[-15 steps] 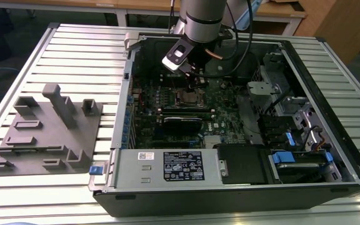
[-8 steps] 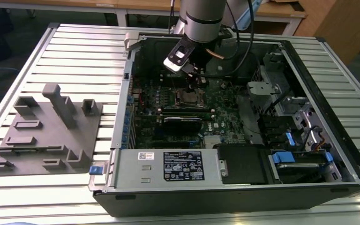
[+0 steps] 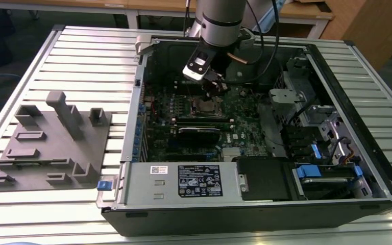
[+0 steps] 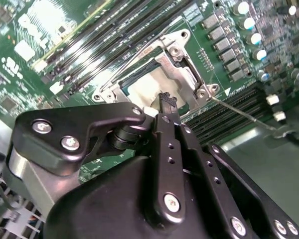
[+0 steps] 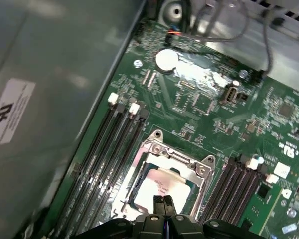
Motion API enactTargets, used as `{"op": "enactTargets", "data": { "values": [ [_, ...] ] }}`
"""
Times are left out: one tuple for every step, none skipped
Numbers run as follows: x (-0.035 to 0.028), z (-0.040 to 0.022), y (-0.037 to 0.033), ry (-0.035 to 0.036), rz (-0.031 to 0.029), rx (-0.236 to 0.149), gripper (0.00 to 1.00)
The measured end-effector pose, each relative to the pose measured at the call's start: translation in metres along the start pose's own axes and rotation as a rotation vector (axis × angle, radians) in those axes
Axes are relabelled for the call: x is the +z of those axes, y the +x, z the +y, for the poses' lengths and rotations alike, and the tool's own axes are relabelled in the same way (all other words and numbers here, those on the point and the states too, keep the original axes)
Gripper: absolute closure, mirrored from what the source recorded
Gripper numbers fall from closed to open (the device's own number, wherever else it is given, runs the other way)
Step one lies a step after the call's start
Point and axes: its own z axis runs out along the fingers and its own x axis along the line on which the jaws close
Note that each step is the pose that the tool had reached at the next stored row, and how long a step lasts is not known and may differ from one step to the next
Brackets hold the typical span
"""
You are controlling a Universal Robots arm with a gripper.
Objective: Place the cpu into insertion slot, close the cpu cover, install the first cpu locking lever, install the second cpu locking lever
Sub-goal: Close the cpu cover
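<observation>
End effector (image 5: pixel 163 200) fingers pressed together, nothing held. Cpu (image 5: pixel 157 188) seated in insertion slot (image 3: pixel 205 105), cpu cover (image 5: pixel 202 171) down over it. Socket lies directly beneath end effector tips; contact unclear.

Your exterior view looks down from far above the pincer (image 3: pixel 215 84); both wrist views sit close behind it, sharing the chip (image 5: pixel 162 186) (image 4: pixel 142 92) just beyond.

- In both wrist views the gripper (image 5: pixel 163 200) covers the edge of the cpu (image 5: pixel 162 183) beneath its fingertips, and that side of the cpu cover (image 5: pixel 199 172).
- In the exterior view the insertion slot (image 3: pixel 205 105) is too small to tell how the cover lies.
- The arm (image 3: pixel 220 20) is cut off by the exterior view's top edge.
</observation>
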Motion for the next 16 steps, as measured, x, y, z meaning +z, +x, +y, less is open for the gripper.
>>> {"op": "enactTargets", "data": {
  "values": [
    [0.0, 0.0, 0.0, -0.0001, -0.0002, -0.018, 0.89],
    [0.0001, 0.0, 0.0, -0.0002, -0.0004, -0.036, 0.89],
    [0.0001, 0.0, 0.0, -0.0003, -0.0006, -0.054, 0.89],
    [0.0002, 0.0, 0.0, -0.0004, -0.0008, -0.073, 0.89],
    [0.0002, 0.0, 0.0, -0.0006, -0.001, -0.091, 0.89],
    [0.0003, 0.0, 0.0, -0.0007, -0.0012, -0.109, 0.89],
    [0.0003, 0.0, 0.0, -0.0008, -0.0014, -0.127, 0.89],
    [0.0003, 0.0, 0.0, -0.0009, -0.0016, -0.145, 0.89],
    [0.0004, 0.0, 0.0, -0.001, -0.0018, -0.163, 0.89],
    [0.0004, 0.0, 0.0, -0.0011, -0.002, -0.181, 0.89],
    [0.0005, 0.0, 0.0, -0.0013, -0.0023, -0.201, 0.89],
    [0.0005, 0.0, 0.0, -0.0014, -0.0024, -0.218, 0.89],
    [0.0006, 0.0, 0.0, -0.0015, -0.0026, -0.236, 0.89],
    [0.0006, 0.0, 0.0, -0.0016, -0.0029, -0.255, 0.89],
    [0.0006, 0.0, 0.0, -0.0018, -0.003, -0.272, 0.89],
    [0.0007, 0.0, 0.0, -0.0018, -0.0033, -0.291, 0.89]
  ]
}}
